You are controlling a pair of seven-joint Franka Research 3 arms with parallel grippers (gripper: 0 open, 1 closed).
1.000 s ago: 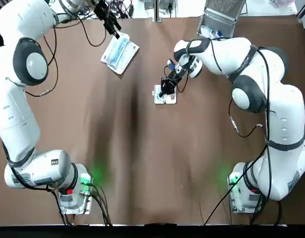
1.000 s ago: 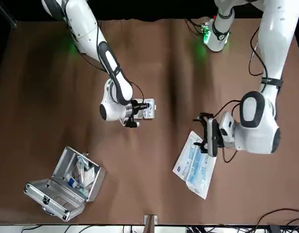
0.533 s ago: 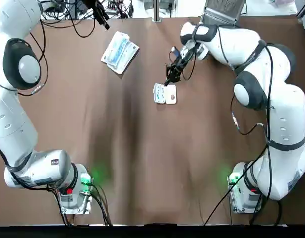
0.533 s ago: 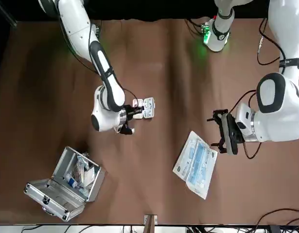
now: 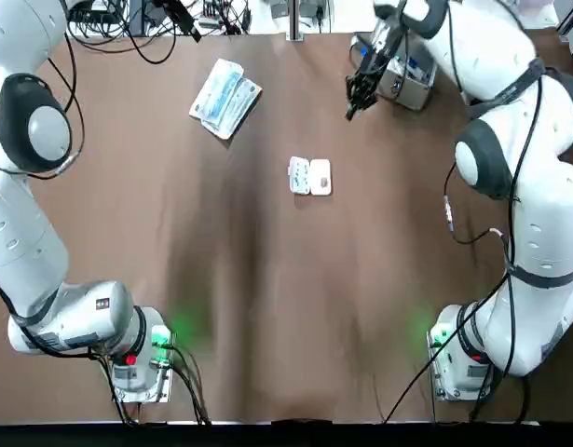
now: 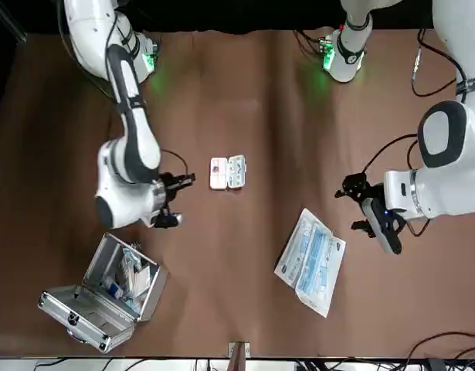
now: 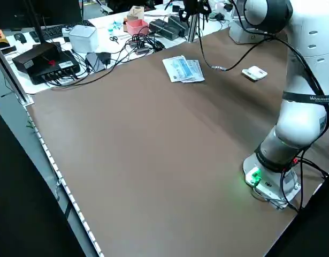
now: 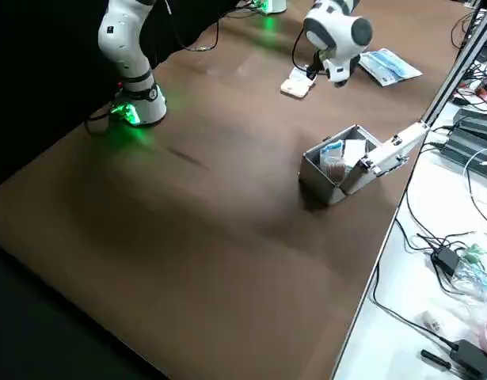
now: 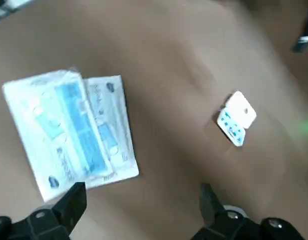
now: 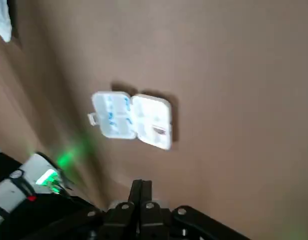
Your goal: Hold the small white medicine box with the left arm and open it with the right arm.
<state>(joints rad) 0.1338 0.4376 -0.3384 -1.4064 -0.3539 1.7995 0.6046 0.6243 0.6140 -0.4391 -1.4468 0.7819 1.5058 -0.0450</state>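
Observation:
The small white medicine box [image 5: 309,176] lies open and flat mid-table, lid beside its compartments, also in the front view [image 6: 227,172] and both wrist views [image 9: 236,118] [image 10: 132,120]. Nothing touches it. My left gripper [image 5: 188,20] hovers over the table's far-left edge, beyond the blue-and-white packets; the left wrist view shows the left gripper [image 9: 141,200] open and empty. My right gripper [image 5: 351,104] hangs up and to the far right of the box, near the metal case. The right wrist view has the right gripper [image 10: 141,192] shut with nothing in it.
Two blue-and-white packets [image 5: 225,98] [image 6: 310,261] lie at the far left. An open metal case [image 5: 398,70] [image 6: 106,294] with supplies stands at the far right. Cables and equipment [image 7: 73,51] sit beyond the far edge.
The right gripper has let go of the box and pulled away toward the metal case. The left gripper has drawn back from the packets to the far edge. The box stays open.

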